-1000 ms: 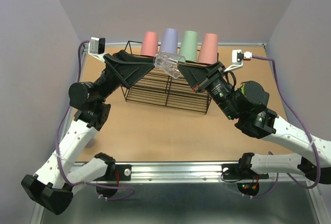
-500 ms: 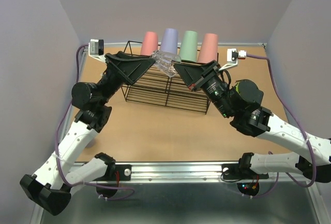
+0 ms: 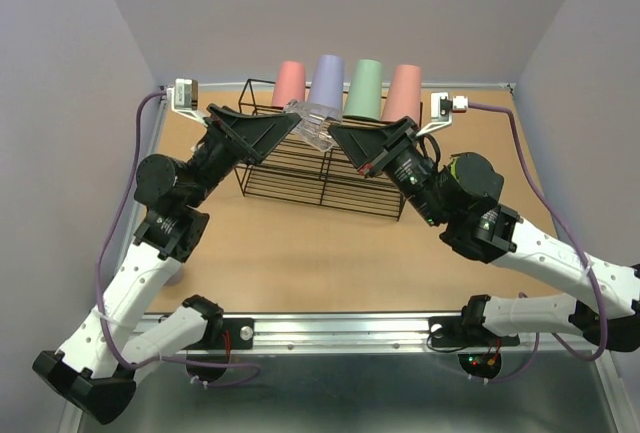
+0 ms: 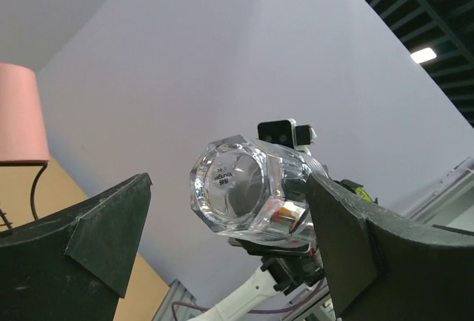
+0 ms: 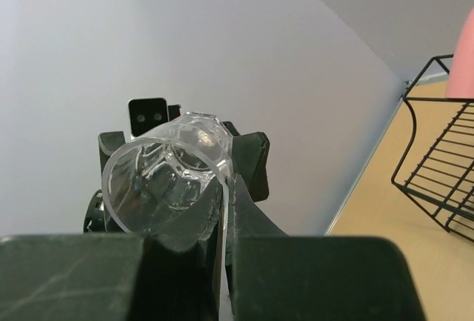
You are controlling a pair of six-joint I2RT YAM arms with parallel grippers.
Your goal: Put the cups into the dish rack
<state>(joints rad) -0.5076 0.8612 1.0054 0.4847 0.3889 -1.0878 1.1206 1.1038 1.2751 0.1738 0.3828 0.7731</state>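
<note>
Left arm (image 3: 150, 253) has its elbow out by the left wall, forearm angled up and right toward the rack's top. Left gripper (image 4: 227, 187) spread wide. The clear cup's base end sits between its fingers (image 4: 96, 239); can't tell whether either finger touches it.

Clear cup (image 3: 310, 121) is in the air, tipped on its side over the near left part of the dish rack (image 3: 320, 178), between the two grippers. Small, see-through, faceted walls, thick base with tiny print in the left wrist view. Base points at the left gripper, mouth at the right one.

Right gripper (image 5: 222, 217) clamped on the clear cup's rim, wall pinched between the fingers at the mouth edge. Right arm (image 3: 520, 243) mirrors the left: elbow out right, forearm reaching up and left.

Dish rack: black wire, on the tan tabletop (image 3: 300, 253) at the far middle. Four tumblers stand upside down in a row along its far side: salmon-pink cup (image 3: 289, 83), lavender cup (image 3: 327, 78), sage green cup (image 3: 364, 88), second salmon-pink cup (image 3: 404, 93).
</note>
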